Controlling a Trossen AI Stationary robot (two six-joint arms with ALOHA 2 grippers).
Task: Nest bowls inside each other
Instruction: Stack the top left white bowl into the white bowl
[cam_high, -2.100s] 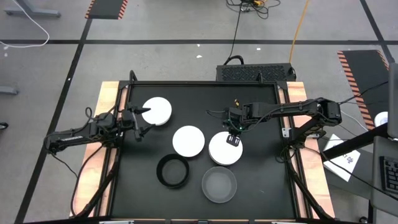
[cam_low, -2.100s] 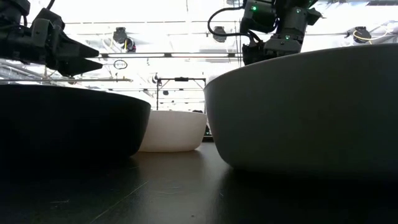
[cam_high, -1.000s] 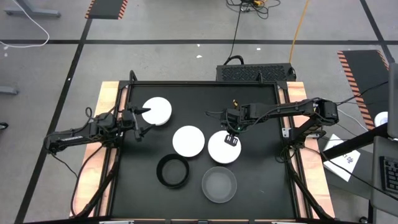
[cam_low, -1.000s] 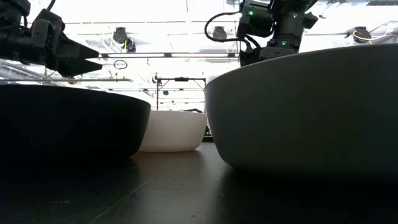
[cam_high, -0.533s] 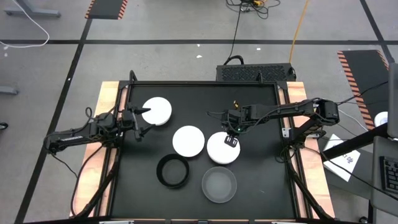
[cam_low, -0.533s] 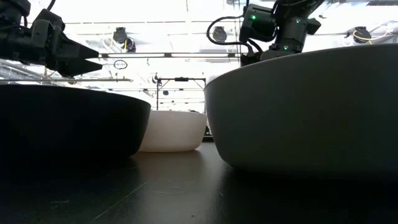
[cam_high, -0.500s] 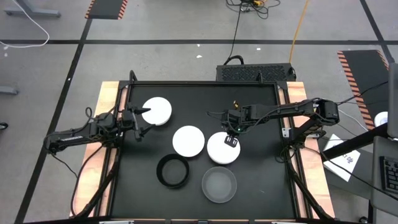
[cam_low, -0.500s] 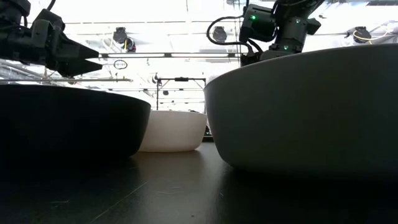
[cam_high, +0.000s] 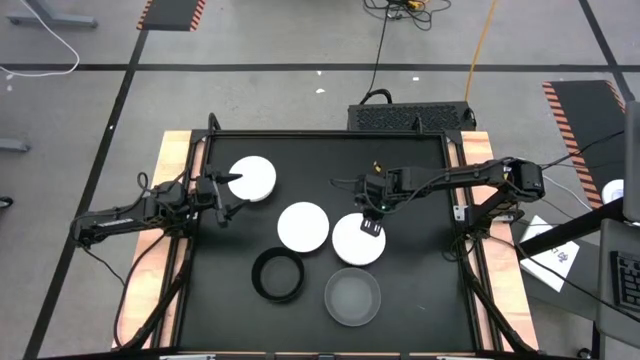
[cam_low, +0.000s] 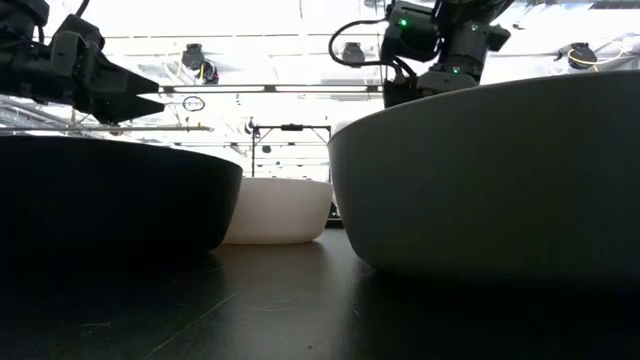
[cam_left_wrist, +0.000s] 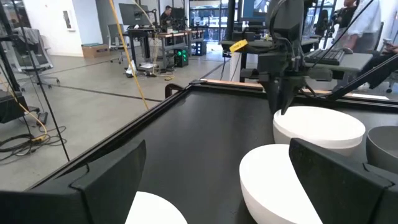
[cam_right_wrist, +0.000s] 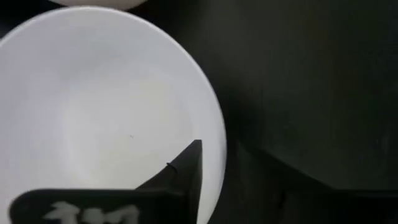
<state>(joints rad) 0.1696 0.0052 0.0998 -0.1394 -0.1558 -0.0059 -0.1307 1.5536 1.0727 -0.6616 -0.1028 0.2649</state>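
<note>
In the high view, five bowls are seen on the black worktop: a white bowl at about ten o'clock, a white bowl near the centre, a third white bowl just beside it toward three o'clock, a black bowl with a ring-like rim at seven o'clock and a translucent grey bowl at five o'clock. All five stand apart, none nested in another. The right gripper is held over the far edge of the third white bowl, and the left gripper is placed just beside the ten o'clock bowl, at the worktop's nine o'clock side. In the low view, the black bowl and the grey bowl fill the foreground, with a white bowl seen between them farther back; the right gripper is partly hidden behind the grey bowl's rim. In the left wrist view, the left arm's fingers are seen spread wide apart with nothing between them; two white bowls lie ahead, and the right arm reaches down to the rim of the farther one. In the right wrist view, one dark finger is seen inside the white bowl, against its wall close to the rim; whether the rim is pinched cannot be told.
</note>
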